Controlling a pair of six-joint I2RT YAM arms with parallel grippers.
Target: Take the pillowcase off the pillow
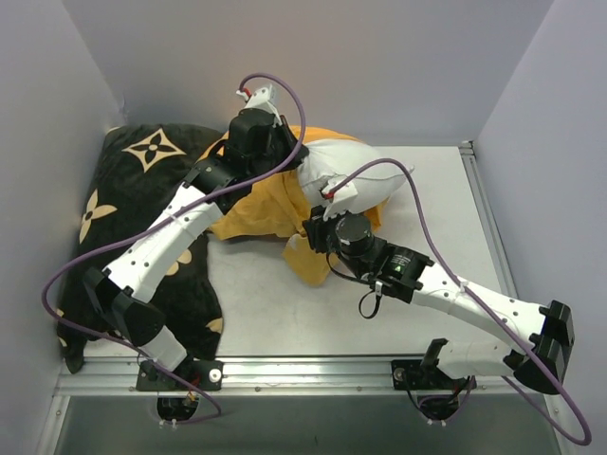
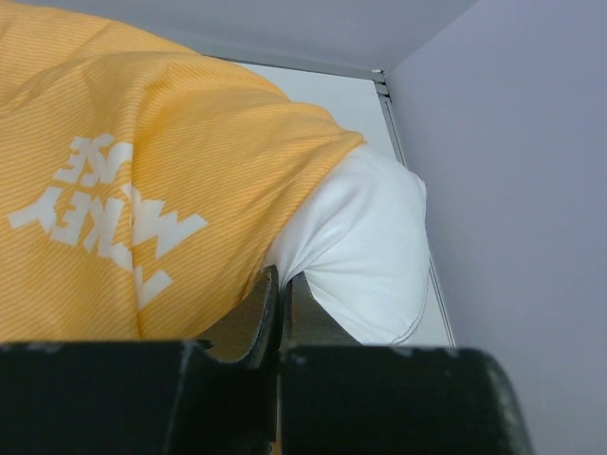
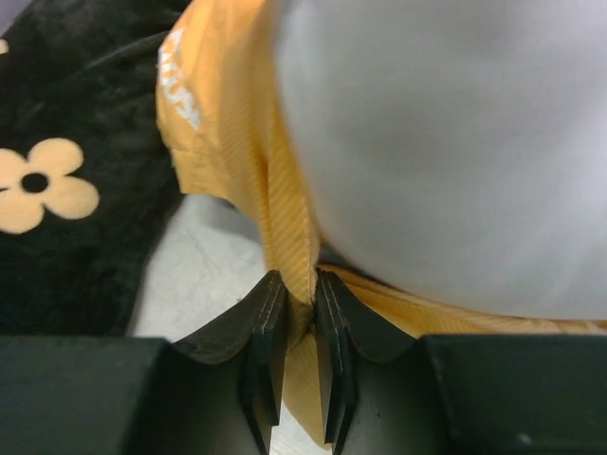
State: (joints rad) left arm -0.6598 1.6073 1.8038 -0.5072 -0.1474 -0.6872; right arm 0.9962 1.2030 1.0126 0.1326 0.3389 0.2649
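The white pillow [image 1: 353,171] lies at the back middle of the table, half out of the orange-yellow pillowcase [image 1: 254,207]. My left gripper [image 1: 292,159] is shut on a pinch of the pillow's white fabric [image 2: 365,242], right where the edge of the pillowcase [image 2: 142,171] ends; white lettering shows on that face. My right gripper [image 1: 315,234] is shut on a fold of the pillowcase's edge [image 3: 285,223], just below the pillow [image 3: 446,142]. A flap of the pillowcase [image 1: 305,263] hangs under it. The blue printed face is hidden.
A large black cushion with beige flowers [image 1: 142,190] fills the left side, partly under my left arm; it shows in the right wrist view [image 3: 66,218]. Grey walls close the back and both sides. A metal rail [image 1: 484,209] runs along the table's right edge.
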